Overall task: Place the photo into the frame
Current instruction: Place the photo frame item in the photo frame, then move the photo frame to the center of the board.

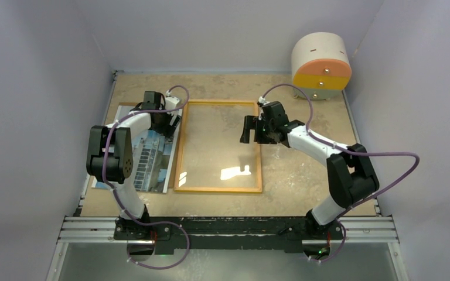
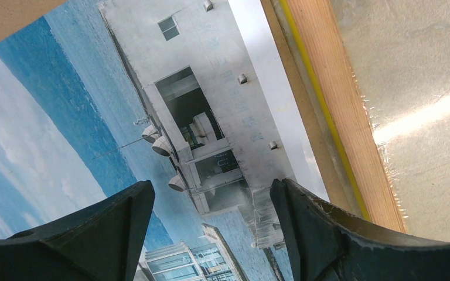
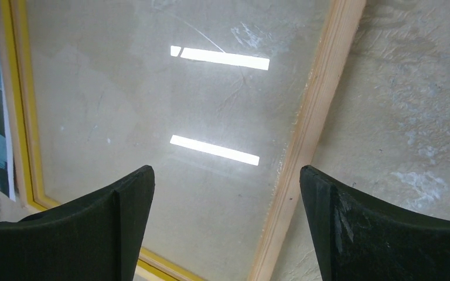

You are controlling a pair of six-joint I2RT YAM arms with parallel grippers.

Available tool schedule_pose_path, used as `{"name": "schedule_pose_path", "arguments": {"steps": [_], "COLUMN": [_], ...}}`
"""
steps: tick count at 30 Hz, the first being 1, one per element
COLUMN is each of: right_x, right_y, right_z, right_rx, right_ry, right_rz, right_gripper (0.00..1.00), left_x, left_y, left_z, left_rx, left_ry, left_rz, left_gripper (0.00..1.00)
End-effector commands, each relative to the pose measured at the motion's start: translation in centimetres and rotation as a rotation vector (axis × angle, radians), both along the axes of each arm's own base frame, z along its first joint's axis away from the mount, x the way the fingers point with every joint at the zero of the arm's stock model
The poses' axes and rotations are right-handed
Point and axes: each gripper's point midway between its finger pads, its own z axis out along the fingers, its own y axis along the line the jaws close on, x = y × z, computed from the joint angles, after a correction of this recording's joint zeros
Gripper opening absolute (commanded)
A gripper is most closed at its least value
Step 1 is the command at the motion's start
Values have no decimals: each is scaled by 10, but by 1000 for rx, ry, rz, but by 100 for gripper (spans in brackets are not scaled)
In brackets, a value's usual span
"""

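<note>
The photo (image 1: 154, 163) lies flat in the left part of the top view, print side up with its white building and blue sky showing, and its right edge sits just beside the left border of the frame (image 1: 218, 189). The frame lies flat at the centre of the table (image 1: 304, 170), wood-coloured side up, its clear pane catching lamp glare. A strip of brown board (image 2: 6, 17) shows at the photo's upper edge. The left gripper (image 2: 211, 193) hangs over the photo near that shared edge, jaws spread wide and holding nothing. The right gripper (image 3: 225, 175) hangs over the frame's right border, likewise wide open and empty. A cream chest (image 1: 321, 64) with orange, yellow and green drawers stands at upper right.
</note>
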Motion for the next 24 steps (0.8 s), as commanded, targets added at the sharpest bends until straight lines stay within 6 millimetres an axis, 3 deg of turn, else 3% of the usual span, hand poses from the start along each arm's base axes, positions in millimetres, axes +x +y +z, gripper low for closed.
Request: {"name": "schedule_pose_path", "arguments": {"steps": [1,14,24], "right_x": [5,2,-1], "right_y": [18,30,14], "right_z": [24,-18,16], "right_rx": [89,124,161], "right_ry": [-43,74,20], "right_rz": [34,27,-19], "right_gripper": [93,89,91], "left_x": [-22,-18,-12], "left_y": [-3,-16,-53], "left_z": [-15,-19,-20], "left_rx": [9,25,63], "left_ry": [80,78,56], "left_rz": [-19,-41,-112], "left_gripper": [80,80,80]}}
